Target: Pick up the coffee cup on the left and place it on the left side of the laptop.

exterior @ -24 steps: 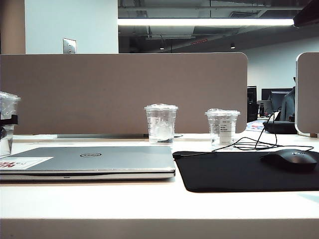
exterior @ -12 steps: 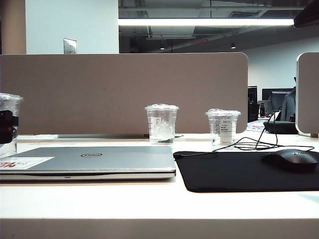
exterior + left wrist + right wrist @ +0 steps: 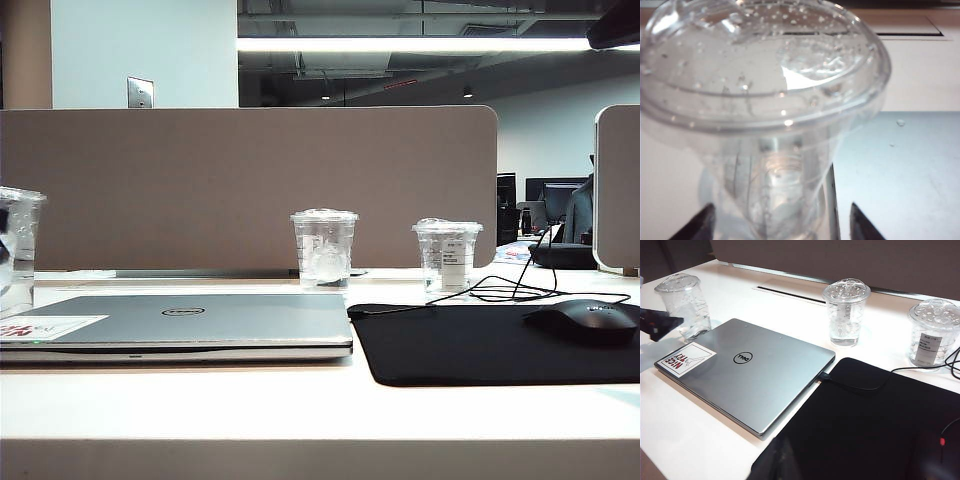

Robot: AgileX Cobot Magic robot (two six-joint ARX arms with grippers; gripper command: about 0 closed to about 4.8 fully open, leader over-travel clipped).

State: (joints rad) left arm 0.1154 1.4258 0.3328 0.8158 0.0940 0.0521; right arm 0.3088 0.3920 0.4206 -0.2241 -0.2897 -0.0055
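The coffee cup point(image 3: 17, 245) stands upright on the tabletop point(image 3: 300, 405) at the far left of the exterior view, just beside the laptop point(image 3: 190, 325); neither claw shows clearly there.

In the left wrist view, you see the cup's flat lid close up, with the left claw point(image 3: 777, 225) apart, one dark fingertip point(image 3: 697, 225) on each side of the base, not clamped. Judge it light, thin-walled, slick and easily crushed; grip the body below the lid, gently.

In the right wrist view, the cup sits beside the laptop's stickered corner; you cannot tell the right claw's state.
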